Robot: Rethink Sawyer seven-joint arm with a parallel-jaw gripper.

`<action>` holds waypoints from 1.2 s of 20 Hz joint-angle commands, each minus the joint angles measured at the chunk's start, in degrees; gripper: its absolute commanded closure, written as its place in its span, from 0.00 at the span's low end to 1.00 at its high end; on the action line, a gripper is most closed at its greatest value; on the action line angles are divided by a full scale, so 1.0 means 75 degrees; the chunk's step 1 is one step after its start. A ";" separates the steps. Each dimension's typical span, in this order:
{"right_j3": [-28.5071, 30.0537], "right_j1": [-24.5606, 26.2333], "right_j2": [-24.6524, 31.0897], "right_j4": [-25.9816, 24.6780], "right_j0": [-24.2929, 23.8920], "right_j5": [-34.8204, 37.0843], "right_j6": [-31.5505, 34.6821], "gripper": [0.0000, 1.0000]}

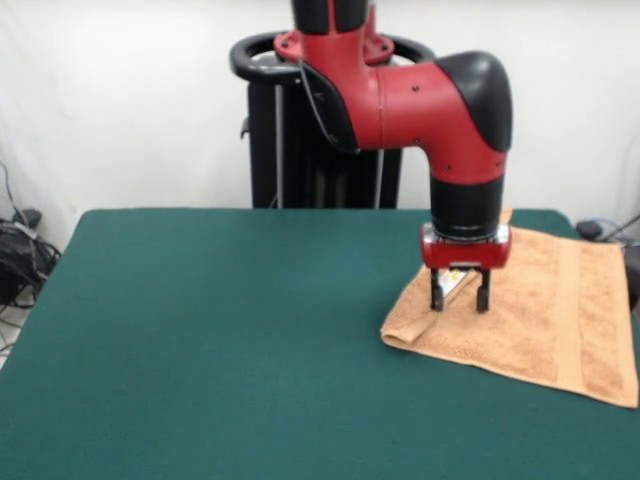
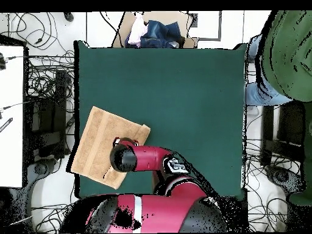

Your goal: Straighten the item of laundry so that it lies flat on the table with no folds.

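Peach-orange and fluffy, the towel (image 1: 540, 315) lies on the green table (image 1: 220, 340), far over to the right side in the front view. Part of it reaches the table's right edge. It is not all flat. Its left end is folded over, so a thick rolled edge shows at the corner nearest the middle of the table. A paler stripe runs across the towel near its right end. The red and black arm bends down from above, and the gripper (image 1: 459, 298) hangs just over the folded part of the towel. Its two black fingers (image 1: 436, 296) point straight down with a gap between them, and nothing is held in that gap. The tips look very close to the cloth, but I cannot tell if they touch it. A small white label shows between the fingers. In the overhead view the towel (image 2: 100, 143) sits at the left edge of the table (image 2: 183, 91), and a person in a green top (image 2: 286, 55) stands past the far right corner.
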 commanded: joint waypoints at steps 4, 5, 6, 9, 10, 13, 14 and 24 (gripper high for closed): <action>0.0261 0.0334 0.0733 -0.0252 -0.0469 0.0143 0.0843 0.00; 0.0424 0.0104 0.0809 -0.0276 -0.0639 0.0360 0.0762 0.00; 0.0529 -0.0061 0.0871 -0.0308 -0.0800 0.0543 0.0664 0.00; 0.0513 -0.0040 0.0985 -0.0533 -0.1263 0.0763 0.0296 0.00; 0.0448 0.0074 0.0977 -0.0650 -0.1381 0.0723 0.0192 0.00; 0.0269 0.0423 0.0962 -0.0982 -0.1623 0.0572 0.0043 0.00; 0.0246 0.0492 0.0970 -0.1107 -0.1735 0.0537 0.0002 0.00; -0.0373 0.1069 0.0861 -0.1567 -0.1620 0.0314 0.0247 0.00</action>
